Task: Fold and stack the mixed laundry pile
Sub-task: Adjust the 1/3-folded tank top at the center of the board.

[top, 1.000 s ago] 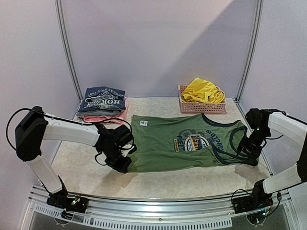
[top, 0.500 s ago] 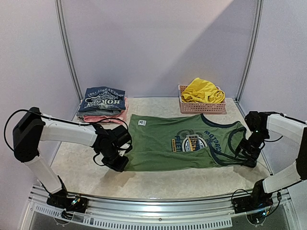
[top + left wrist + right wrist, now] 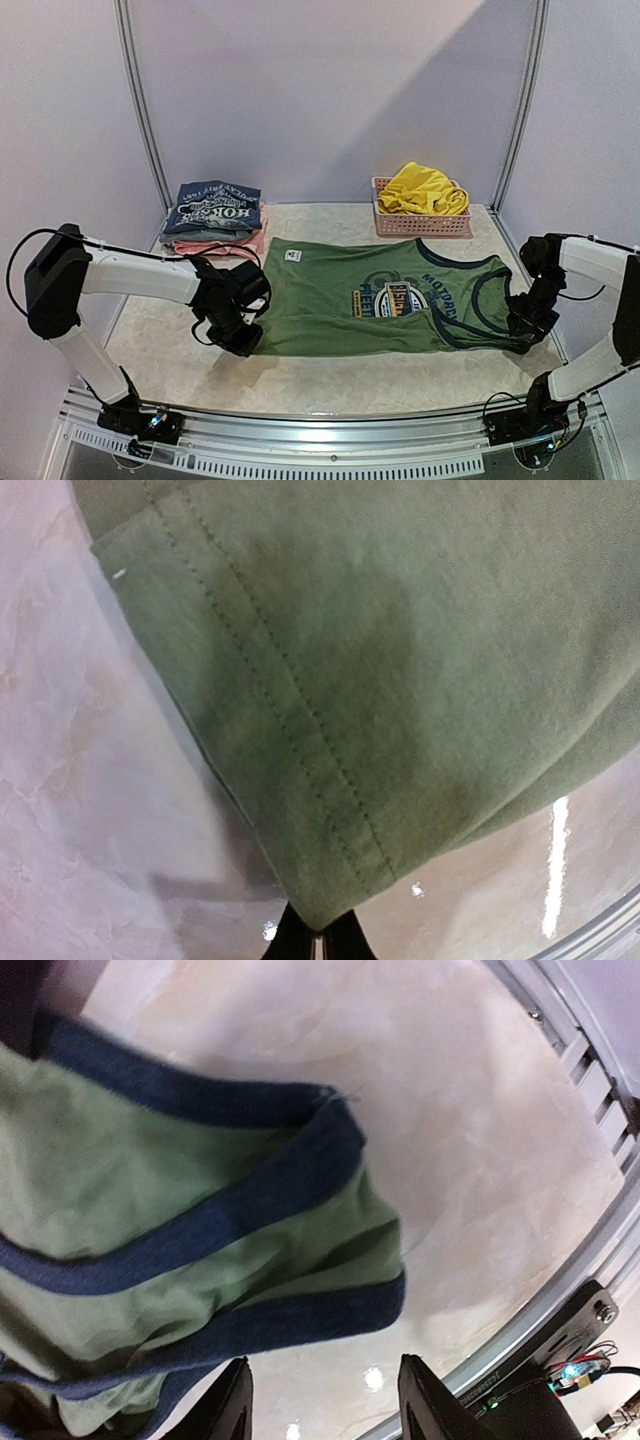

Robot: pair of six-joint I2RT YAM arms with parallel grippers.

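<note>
Olive-green sleeveless shirt (image 3: 330, 300): lies spread flat across the middle of the tabletop (image 3: 400, 372), hem toward the left edge, dark-trimmed shoulder straps toward the right edge. Its near side runs roughly parallel to the near edge.
Round logo (image 3: 400, 297): blue and yellow, facing up, right of the shirt's centre.
Left gripper (image 3: 243, 338): low at the shirt's near-left hem corner. In the left wrist view the fingertips are pressed together (image 3: 316, 942), and the stitched corner of the hem (image 3: 330, 880) runs straight into them, so the jaws are closed on the shirt.
Right gripper (image 3: 528, 325): at the right end of the shirt, by the straps, close to the right edge of the tabletop. In the right wrist view the two fingers (image 3: 232, 1400) stand well apart with bare tabletop between them. The bunched blue-trimmed strap (image 3: 300, 1310) sits just beyond the tips and is not clamped.
Yellow shorts (image 3: 420, 188): heaped loosely in the pink basket (image 3: 425, 226) at the far-right corner of the tabletop, apart from the shirt.
Folded stack (image 3: 215, 208): at the far-left corner, a dark blue printed garment on top of a pink one, just beyond the left arm.
</note>
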